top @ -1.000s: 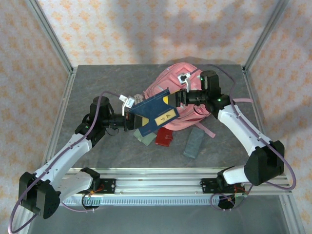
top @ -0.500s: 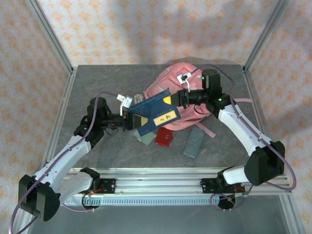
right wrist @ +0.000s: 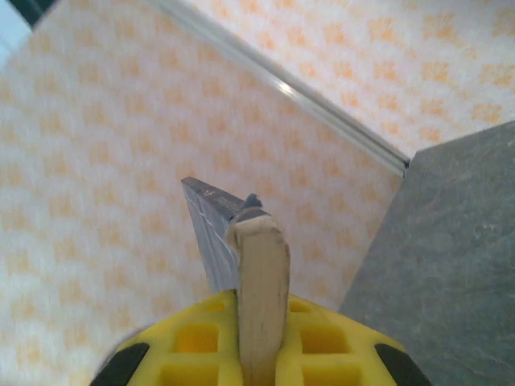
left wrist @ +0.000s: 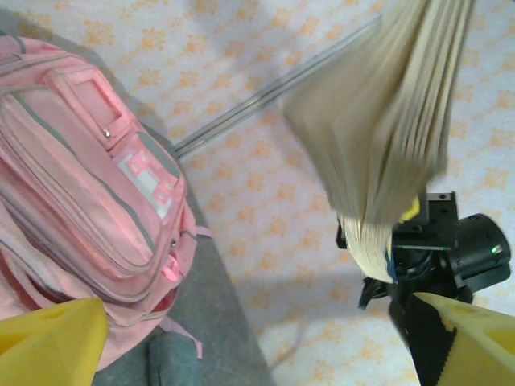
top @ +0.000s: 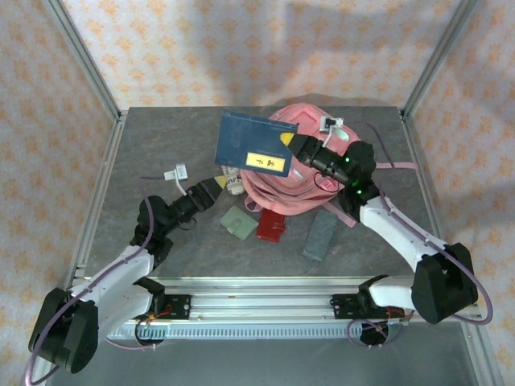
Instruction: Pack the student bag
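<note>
1. the student bag (top: pixel 283 183) is a big pink fabric backpack lying on the grey table (top: pixel 161 137), in the upper middle-right of the overhead frame. pink straps trail from its lower right edge.
2. in the left wrist view it takes up the left side of the frame. it shows stacked front pockets, grey zip trim, a pale blue-white patch and pink pulls.
3. those front pockets look zipped shut. i cannot tell whether the main compartment is open or what it holds.
4. a blue book (top: pixel 256 147) with a yellow label is outside the bag, held up over the bag's upper left edge in the overhead frame.
5. the right gripper (top: pixel 293 143) is clamped on the book's right edge. in the right wrist view its yellow fingers (right wrist: pixel 193 342) press on either side of the tan page edge.
6. the left gripper (top: pixel 219 184) sits centre-left, just left of the bag, with its jaws spread wide and nothing between them. its yellow fingertips (left wrist: pixel 48 330) sit in the bottom corners of the left wrist view.
7. three things lie loose on the table, below the bag in the overhead frame: a green flat item (top: pixel 239 221), a red item (top: pixel 272 227) and a grey case (top: pixel 320 235).
8. the overhead view shows the book's cover. the left wrist view shows its pale page edges, blurred, at upper right.
</note>
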